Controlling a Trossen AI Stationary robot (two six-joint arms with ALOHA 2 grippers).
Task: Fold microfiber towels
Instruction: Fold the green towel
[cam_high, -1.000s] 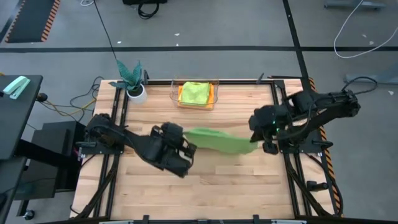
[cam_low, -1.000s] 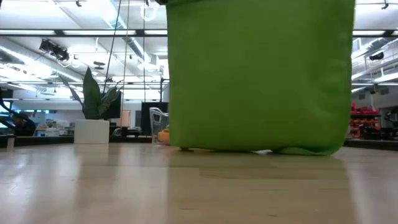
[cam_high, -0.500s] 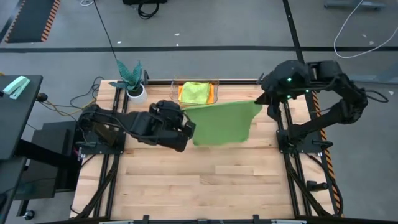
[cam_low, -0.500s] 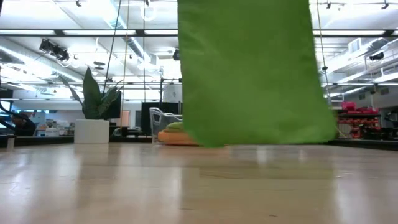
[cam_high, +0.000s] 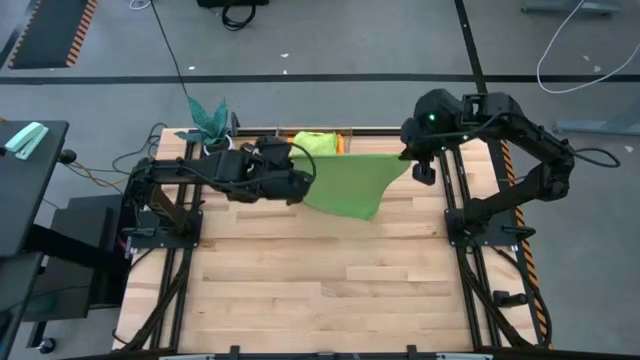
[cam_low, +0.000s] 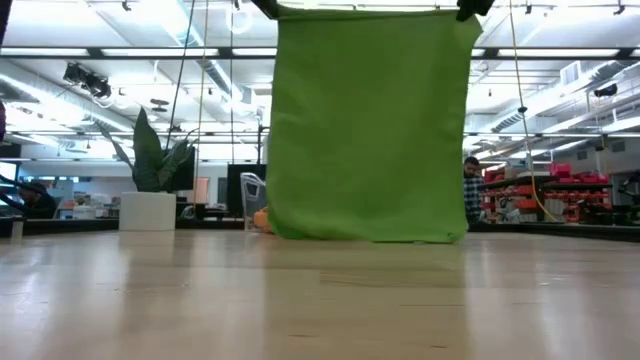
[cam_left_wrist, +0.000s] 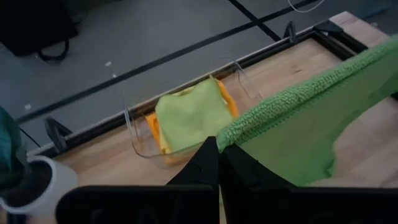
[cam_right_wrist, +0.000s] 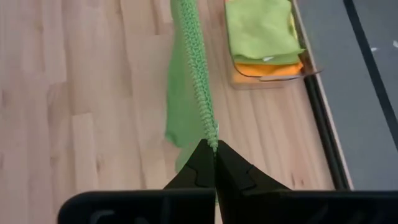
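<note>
The larger mid-green towel (cam_high: 350, 182) hangs spread out between my two grippers, over the far part of the table. My left gripper (cam_high: 298, 172) is shut on its upper left corner and my right gripper (cam_high: 412, 160) on its upper right corner. In the low view the towel (cam_low: 370, 125) hangs as a flat sheet. Its lower edge (cam_low: 365, 238) is close to the tabletop, and I cannot tell if it touches. A lime green towel (cam_high: 314, 143) lies on top of yellow and orange ones in a clear bin at the far edge. My left gripper pinches the towel's upper corner (cam_left_wrist: 231, 132) between its two fingers. The top hem runs away from the fingers toward the other arm, and the cloth hangs below. My right gripper pinches the opposite upper corner (cam_right_wrist: 212, 135) between its two fingers. The top hem (cam_right_wrist: 194, 62) runs straight away from it, drawn fairly taut, and the cloth hangs below.
The clear bin (cam_high: 345, 133) with the folded towels stands just behind the hanging towel. A teal-leaved plant in a white pot (cam_high: 214, 130) stands at the far left corner. Bare wood table (cam_high: 320, 290) lies toward the near edge. A person (cam_low: 471, 190) stands far off in the room.
Both grippers have risen and gone toward the table's far edge, staying shut on the towel's corners. The towel's lower edge was at the tabletop. It is still close to the tabletop, and the towel now hangs flat, farther back near the bin.
</note>
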